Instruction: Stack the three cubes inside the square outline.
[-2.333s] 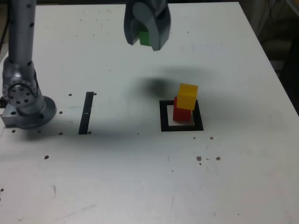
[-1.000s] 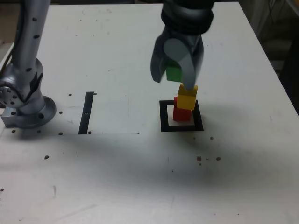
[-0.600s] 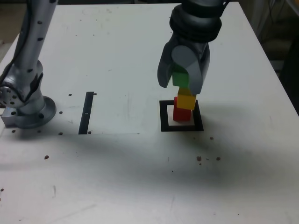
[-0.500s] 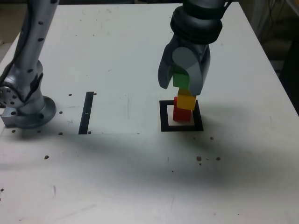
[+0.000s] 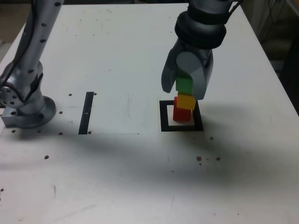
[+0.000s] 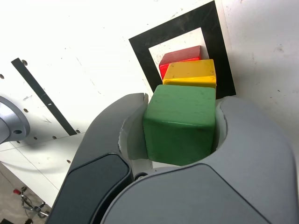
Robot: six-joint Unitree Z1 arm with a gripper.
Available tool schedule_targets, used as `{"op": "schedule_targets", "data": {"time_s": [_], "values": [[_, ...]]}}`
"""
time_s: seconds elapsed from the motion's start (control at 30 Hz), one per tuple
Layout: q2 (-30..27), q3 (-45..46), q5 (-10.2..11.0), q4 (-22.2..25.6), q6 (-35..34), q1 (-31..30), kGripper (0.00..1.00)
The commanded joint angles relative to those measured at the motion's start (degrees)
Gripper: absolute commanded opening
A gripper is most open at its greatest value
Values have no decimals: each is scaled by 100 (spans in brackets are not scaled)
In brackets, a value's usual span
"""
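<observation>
Two cubes stacked in square outline (image 5: 181, 128); end effector (image 5: 186, 85) pinching green cube (image 5: 184, 84) above

Your gripper (image 5: 185, 86) covers only the upper part of the green cube (image 5: 184, 84) in the exterior view, so you can see its lower part there, right at the yellow cube (image 5: 186, 101). The stack hides the square outline's (image 5: 164, 116) far edge. In the wrist view the red cube (image 6: 180, 59) is mostly hidden behind yellow. The arm is cut off at the exterior view's top.
</observation>
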Motion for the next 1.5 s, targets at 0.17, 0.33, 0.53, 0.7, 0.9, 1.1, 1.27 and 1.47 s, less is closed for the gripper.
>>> {"op": "schedule_targets", "data": {"time_s": [0.17, 0.33, 0.53, 0.7, 0.9, 1.1, 1.27, 1.47], "values": [[42, 25, -62, -38, 57, -5, 92], [52, 54, -74, -63, 59, -5, 99], [45, 97, -79, -74, 59, -4, 99], [-173, 156, 18, -142, 56, -4, 99], [-578, 332, 145, -171, 4, -8, 99], [-1062, 594, 250, -170, -67, -12, 99], [-1454, 880, 284, -170, -126, -12, 99], [-1953, 1395, 332, -187, -270, -4, 100]]}}
